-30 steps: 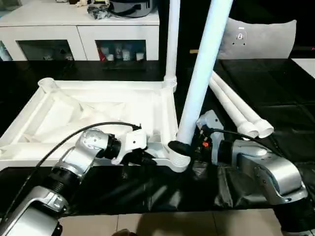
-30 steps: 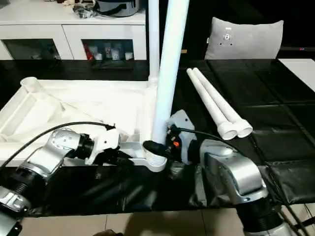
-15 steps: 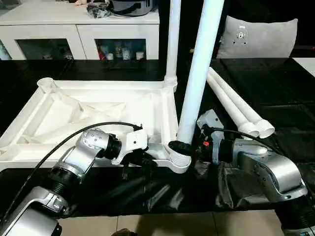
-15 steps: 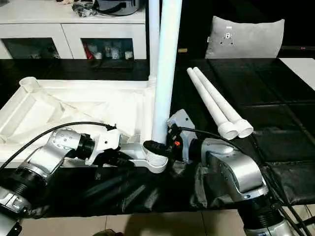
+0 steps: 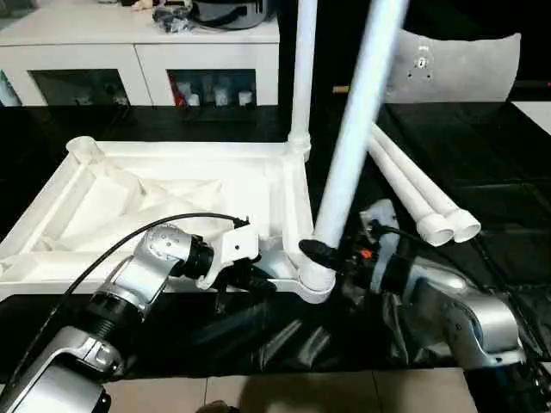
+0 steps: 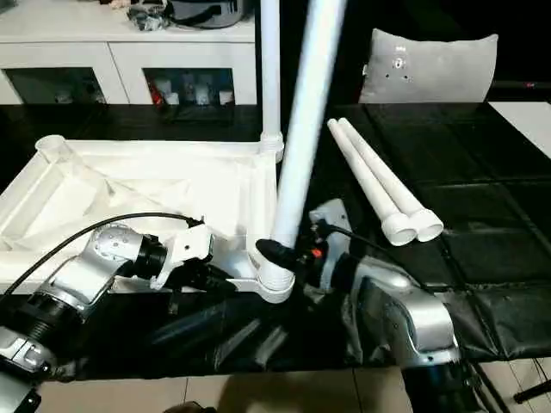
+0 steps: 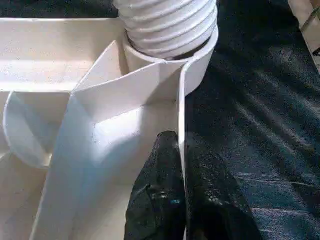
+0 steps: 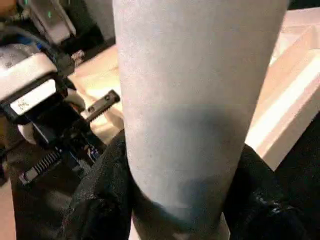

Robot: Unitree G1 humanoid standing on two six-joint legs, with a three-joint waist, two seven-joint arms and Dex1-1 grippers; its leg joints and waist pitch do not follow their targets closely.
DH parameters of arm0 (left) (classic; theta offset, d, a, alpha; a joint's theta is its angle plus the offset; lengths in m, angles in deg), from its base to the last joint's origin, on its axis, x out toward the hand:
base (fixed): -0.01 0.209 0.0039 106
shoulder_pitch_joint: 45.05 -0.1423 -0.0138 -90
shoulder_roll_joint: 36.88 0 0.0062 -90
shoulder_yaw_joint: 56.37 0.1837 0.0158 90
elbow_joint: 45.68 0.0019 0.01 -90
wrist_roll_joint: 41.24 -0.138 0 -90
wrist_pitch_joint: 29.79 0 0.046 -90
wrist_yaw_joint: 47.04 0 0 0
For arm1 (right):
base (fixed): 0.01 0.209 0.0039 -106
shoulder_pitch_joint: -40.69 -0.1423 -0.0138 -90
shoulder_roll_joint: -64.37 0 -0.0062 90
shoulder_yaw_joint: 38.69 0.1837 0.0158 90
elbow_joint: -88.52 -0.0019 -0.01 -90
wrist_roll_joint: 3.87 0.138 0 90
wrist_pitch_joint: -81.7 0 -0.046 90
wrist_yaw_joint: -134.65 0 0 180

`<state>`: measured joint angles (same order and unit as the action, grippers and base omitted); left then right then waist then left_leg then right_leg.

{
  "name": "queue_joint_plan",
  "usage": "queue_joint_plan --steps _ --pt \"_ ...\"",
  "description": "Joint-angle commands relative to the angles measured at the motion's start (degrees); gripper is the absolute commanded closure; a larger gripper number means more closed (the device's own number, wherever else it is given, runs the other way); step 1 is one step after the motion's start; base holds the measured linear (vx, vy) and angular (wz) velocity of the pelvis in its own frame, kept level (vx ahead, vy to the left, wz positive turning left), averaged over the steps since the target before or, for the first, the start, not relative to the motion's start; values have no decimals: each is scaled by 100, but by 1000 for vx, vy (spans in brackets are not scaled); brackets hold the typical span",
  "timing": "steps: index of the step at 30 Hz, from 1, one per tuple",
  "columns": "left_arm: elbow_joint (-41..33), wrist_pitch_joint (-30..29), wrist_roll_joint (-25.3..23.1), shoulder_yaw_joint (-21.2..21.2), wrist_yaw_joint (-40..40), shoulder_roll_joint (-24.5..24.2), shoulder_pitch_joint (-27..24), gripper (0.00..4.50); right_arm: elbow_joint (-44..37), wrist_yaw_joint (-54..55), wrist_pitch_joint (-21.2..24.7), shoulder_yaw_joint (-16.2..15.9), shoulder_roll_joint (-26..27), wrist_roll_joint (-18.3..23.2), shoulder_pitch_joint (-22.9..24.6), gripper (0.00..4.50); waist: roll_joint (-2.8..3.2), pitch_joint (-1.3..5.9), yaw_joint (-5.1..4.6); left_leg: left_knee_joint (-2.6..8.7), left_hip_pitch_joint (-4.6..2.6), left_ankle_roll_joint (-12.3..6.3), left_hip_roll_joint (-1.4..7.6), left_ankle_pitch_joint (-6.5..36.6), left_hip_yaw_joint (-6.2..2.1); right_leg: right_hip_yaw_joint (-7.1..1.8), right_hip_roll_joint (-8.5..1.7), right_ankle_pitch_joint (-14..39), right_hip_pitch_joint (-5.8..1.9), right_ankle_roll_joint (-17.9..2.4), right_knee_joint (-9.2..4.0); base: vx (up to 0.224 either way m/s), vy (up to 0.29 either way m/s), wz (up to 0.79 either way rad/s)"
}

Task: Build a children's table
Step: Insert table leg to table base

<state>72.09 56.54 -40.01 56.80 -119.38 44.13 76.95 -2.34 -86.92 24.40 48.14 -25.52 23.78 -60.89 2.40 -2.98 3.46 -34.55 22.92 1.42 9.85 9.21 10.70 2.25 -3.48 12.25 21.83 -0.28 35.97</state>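
Observation:
The white tabletop [image 5: 172,185] lies underside up on the black cover. One leg [image 5: 301,77] stands upright in its far right corner socket. A second leg [image 5: 353,129] sits with its ribbed end [image 7: 167,22] in the near right socket [image 5: 314,282] and leans to the right. My right gripper [image 5: 322,252] is shut on this leg just above the socket, its black fingers [image 8: 102,192] on both sides of the tube. My left gripper [image 5: 258,280] is shut on the tabletop's thin near rim [image 7: 181,110], close to that socket. Two loose legs [image 5: 413,194] lie side by side on the right.
A white cabinet with glass doors [image 5: 138,60] stands behind the table. A grey-white cushion-like panel [image 5: 456,64] leans at the back right. The crinkled black cover [image 5: 284,335] ends at the near edge, with floor below. A black cable [image 5: 129,237] arcs over my left forearm.
The held leg has tipped further to the right at its top. My right forearm has turned and dropped a little. The left gripper has stayed on the rim.

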Motion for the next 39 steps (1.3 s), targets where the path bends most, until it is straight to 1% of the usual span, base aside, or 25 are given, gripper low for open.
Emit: queue_joint_plan --steps 1,2,5,6,7,8,9,10,11,12,14,15,16,18,21,22,24,25,26,27,28,30,34,38,39 --pt "-178 -3 163 -210 74 110 91 450 272 103 -39 -35 95 -33 324 259 44 361 -14 454 -226 202 344 1850 -168 -262 -498 1275 -109 -1220 -517 0 0 0" --pt "-173 -11 159 -221 75 115 99 450 273 112 -91 -8 132 -28 373 259 42 370 -16 458 -214 208 340 1841 -182 -255 -503 1290 -135 -1216 -505 0 0 0" --pt "-130 -46 184 -269 126 158 137 450 329 148 -476 37 224 -124 600 259 60 360 -17 468 -217 208 346 1885 -181 -258 -502 1344 -117 -1195 -518 0 0 0" --pt "-130 -46 184 -269 126 158 137 450 329 148 -476 37 224 -124 600 259 58 355 -18 472 -221 211 346 1924 -178 -258 -498 1385 -108 -1182 -529 0 0 0" --pt "-96 -39 177 -267 143 162 160 450 388 195 -810 22 234 -277 751 259 59 357 -23 475 -221 215 344 1965 -183 -257 -500 1435 -114 -1164 -533 0 0 0" --pt "-87 -34 172 -264 145 159 165 450 395 205 -911 -3 219 -345 795 259 67 355 -22 476 -225 223 349 1997 -186 -257 -503 1465 -104 -1153 -539 0 0 0" --pt "-79 -24 160 -259 144 151 170 450 401 215 -1056 -69 176 -500 848 259 106 354 -22 486 -223 238 348 2018 -197 -254 -496 1461 -106 -1143 -529 0 0 0" --pt "-74 -9 143 -251 138 136 174 450 405 234 -1170 -175 99 -691 880 259 78 349 -35 494 -226 254 345 2075 -193 -250 -481 1473 -103 -1121 -537 0 0 0" --pt "-74 -9 143 -251 138 136 174 450 405 234 -1170 -175 99 -691 880 259 77 351 -36 493 -230 255 344 2085 -195 -253 -485 1476 -108 -1123 -537 0 0 0" --pt "-71 -1 133 -247 131 128 177 450 412 241 -1226 -238 54 -792 891 259 101 343 -40 496 -228 253 340 2115 -197 -256 -488 1512 -103 -1129 -538 0 0 0" --pt "-51 20 107 -237 119 115 193 450 474 224 -1347 -470 -128 -1090 839 259 98 333 -54 497 -237 272 338 2242 -201 -254 -489 1718 -96 -1082 -564 0 0 0" --pt "-51 20 107 -237 119 115 193 450 474 224 -1347 -470 -128 -1090 839 259 93 326 -57 501 -235 273 336 2265 -203 -256 -491 1779 -102 -1065 -571 0 0 0" --pt "-34 37 81 -225 107 101 206 450 564 179 -1448 -672 -274 -1322 752 259 100 318 -70 501 -240 286 334 2375 -211 -259 -499 1975 -94 -1027 -597 0 0 0" --pt "-29 49 65 -218 102 92 208 450 661 143 -1536 -769 -335 -1439 685 259 87 309 -82 504 -247 298 328 2452 -218 -256 -500 2119 -91 -1012 -605 0 0 0" --pt "-57 47 56 -209 100 75 189 450 797 53 -1634 -914 -413 -1604 562 259 85 242 -130 487 -343 369 321 2989 -258 -252 -530 3071 -19 -836 -722 0 0 0" --pt "-71 44 54 -204 101 70 179 450 818 30 -1650 -953 -435 -1648 546 260 84 236 -143 488 -358 382 315 3052 -263 -245 -527 3201 -10 -793 -740 0 0 0" --pt "-84 49 47 -195 103 58 165 450 849 1 -1656 -1009 -462 -1680 522 260 87 259 -175 517 -357 409 329 3123 -292 -240 -514 3140 -24 -765 -724 0 0 0" --pt "-85 56 42 -191 104 53 161 450 859 -5 -1648 -1028 -469 -1673 514 260 104 264 -191 546 -340 418 338 3154 -298 -233 -501 2946 -39 -799 -710 0 0 0" --pt "-96 56 40 -190 110 48 151 450 872 -30 -1650 -1061 -488 -1678 510 260 86 282 -194 560 -345 405 345 3121 -295 -231 -497 2699 -47 -864 -694 0 0 0" --pt "-96 56 40 -190 110 48 151 450 872 -30 -1650 -1061 -488 -1678 510 260 86 282 -194 560 -345 405 345 3121 -295 -231 -497 2699 -47 -864 -694 0 0 0" --pt "-119 52 38 -194 114 38 140 450 880 -97 -1642 -1124 -526 -1677 506 260 90 285 -197 570 -338 399 351 3094 -278 -244 -486 2390 -45 -966 -672 0 0 0" --pt "-142 58 31 -209 132 26 141 450 901 -156 -1663 -1194 -560 -1688 492 260 82 290 -188 553 -335 352 339 2981 -252 -263 -500 2234 -52 -1048 -661 0 0 0" --pt "-181 77 17 -229 158 18 124 450 919 -242 -1650 -1236 -565 -1682 485 260 73 280 -183 545 -328 311 340 2923 -245 -267 -512 2359 -57 -1035 -683 0 0 0" --pt "-213 88 11 -217 156 13 92 450 906 -320 -1635 -1245 -592 -1666 503 260 104 281 -185 565 -332 345 351 2984 -260 -261 -499 2354 -57 -1010 -680 0 0 0" --pt "-208 96 2 -209 158 20 89 450 912 -343 -1639 -1237 -608 -1648 498 260 91 281 -190 567 -329 347 351 2997 -259 -261 -496 2329 -57 -1018 -679 0 0 0"
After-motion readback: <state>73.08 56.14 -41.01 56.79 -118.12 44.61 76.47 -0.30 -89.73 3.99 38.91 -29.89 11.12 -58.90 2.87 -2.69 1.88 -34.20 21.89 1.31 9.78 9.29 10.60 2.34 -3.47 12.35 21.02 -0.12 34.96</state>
